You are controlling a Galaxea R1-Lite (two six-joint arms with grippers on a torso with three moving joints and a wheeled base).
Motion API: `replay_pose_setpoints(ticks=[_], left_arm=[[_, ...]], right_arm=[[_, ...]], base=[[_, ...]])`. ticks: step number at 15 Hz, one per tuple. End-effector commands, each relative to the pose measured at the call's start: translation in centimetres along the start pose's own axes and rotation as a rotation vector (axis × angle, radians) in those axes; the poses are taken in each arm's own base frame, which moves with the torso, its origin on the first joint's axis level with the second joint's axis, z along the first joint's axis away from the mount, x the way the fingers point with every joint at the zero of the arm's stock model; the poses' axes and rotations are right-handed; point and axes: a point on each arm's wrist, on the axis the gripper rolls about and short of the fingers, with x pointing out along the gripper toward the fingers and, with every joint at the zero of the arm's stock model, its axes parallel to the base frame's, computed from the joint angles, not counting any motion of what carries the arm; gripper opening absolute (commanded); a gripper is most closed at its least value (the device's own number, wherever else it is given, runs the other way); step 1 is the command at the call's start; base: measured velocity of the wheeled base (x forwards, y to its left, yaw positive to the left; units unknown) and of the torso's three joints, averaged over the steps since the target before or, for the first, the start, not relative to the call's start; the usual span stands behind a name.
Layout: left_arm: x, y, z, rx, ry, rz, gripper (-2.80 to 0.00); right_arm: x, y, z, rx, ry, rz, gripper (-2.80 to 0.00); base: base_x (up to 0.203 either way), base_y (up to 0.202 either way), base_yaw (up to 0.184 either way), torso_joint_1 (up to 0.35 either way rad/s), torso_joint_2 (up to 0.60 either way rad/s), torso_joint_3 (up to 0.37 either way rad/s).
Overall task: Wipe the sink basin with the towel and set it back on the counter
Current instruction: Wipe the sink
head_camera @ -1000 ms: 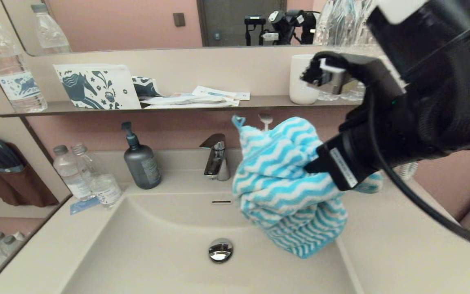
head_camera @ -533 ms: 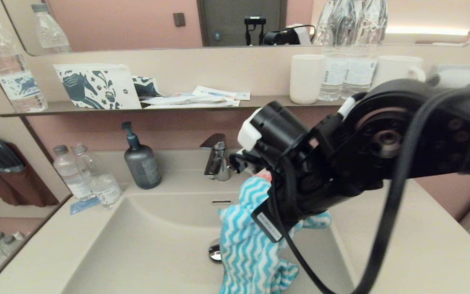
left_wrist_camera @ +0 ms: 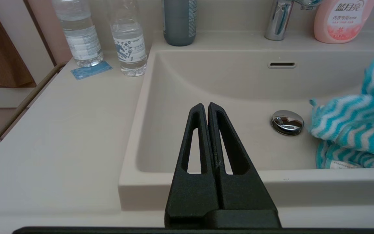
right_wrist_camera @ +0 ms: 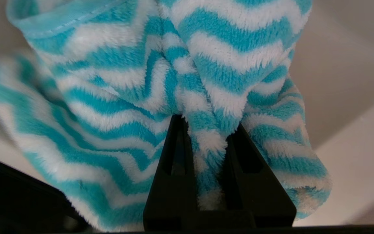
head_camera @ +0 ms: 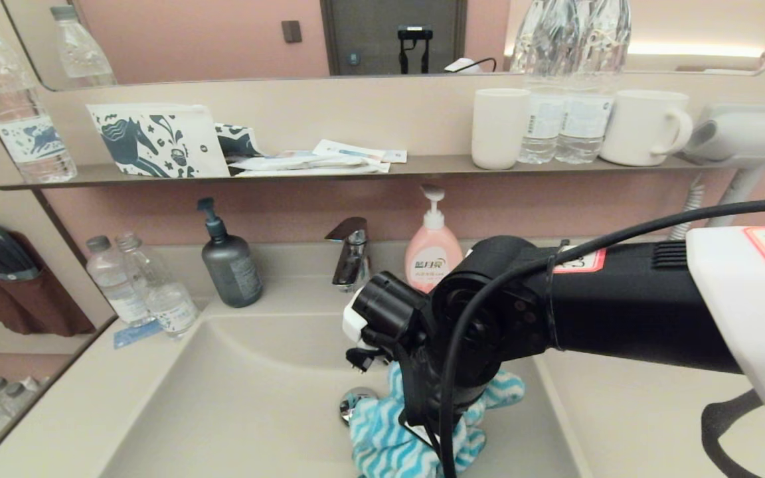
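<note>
The turquoise and white zigzag towel lies bunched on the floor of the beige sink basin, right beside the chrome drain plug and partly over it in the head view. My right gripper is shut on a fold of the towel; in the head view my right arm reaches down into the basin and hides its fingers. My left gripper is shut and empty, held just outside the basin's front rim, apart from the towel. The beige counter flanks the basin.
A chrome faucet, a pink soap bottle and a dark pump bottle stand behind the basin. Two water bottles stand on the left counter. The wall shelf holds cups and bottles; a hair dryer hangs by its right end.
My right arm has come down from above the basin's right side into the basin, carrying the towel. The hanging towel now bunches on the basin floor by the drain.
</note>
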Motion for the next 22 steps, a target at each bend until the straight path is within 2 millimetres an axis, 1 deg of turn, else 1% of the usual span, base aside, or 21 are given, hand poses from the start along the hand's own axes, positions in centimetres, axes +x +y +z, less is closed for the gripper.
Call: replay_pose_setpoints(ticks=[1,5,9,11,12,15,18,20,22], left_arm=[[0.0,0.0,0.0,0.0,0.001,0.001,-2.8],[0.0,0.0,0.0,0.001,0.001,0.001,-2.8],[0.0,0.0,0.0,0.0,0.001,0.001,-2.8],[0.0,0.0,0.0,0.0,0.002,0.001,-2.8],[0.0,0.0,0.0,0.0,0.002,0.001,-2.8],[0.0,0.0,0.0,0.0,0.001,0.001,-2.8],[0.0,0.0,0.0,0.0,0.0,0.001,-2.8],[0.0,0.0,0.0,0.001,0.0,0.001,-2.8],[0.0,0.0,0.0,0.0,0.002,0.001,-2.8]], right_arm=[[1.9,0.6,-0.4,-0.068,0.097,-0.03,-2.8],[4.2,2.5,-0.3,-0.152,0.158,-0.044,-2.8],[7.5,4.1,-0.1,-0.201,0.216,-0.047,-2.8],[9.1,4.6,0.2,-0.198,0.23,-0.052,-2.8],[9.4,4.7,0.2,-0.194,0.232,-0.044,-2.8],[11.7,5.3,-0.1,-0.185,0.269,0.0,-2.8],[14.1,5.9,0.4,-0.121,0.222,0.026,-2.8],[14.7,6.3,1.0,-0.098,0.169,0.075,-2.8],[15.2,6.5,1.6,-0.068,0.102,0.088,-2.8]], base=[[0.0,0.0,0.0,0.0,0.0,0.0],[0.0,0.0,0.0,0.0,0.0,0.0],[0.0,0.0,0.0,0.0,0.0,0.0],[0.0,0.0,0.0,0.0,0.0,0.0],[0.0,0.0,0.0,0.0,0.0,0.0],[0.0,0.0,0.0,0.0,0.0,0.0],[0.0,0.0,0.0,0.0,0.0,0.0],[0.0,0.0,0.0,0.0,0.0,0.0],[0.0,0.0,0.0,0.0,0.0,0.0]])
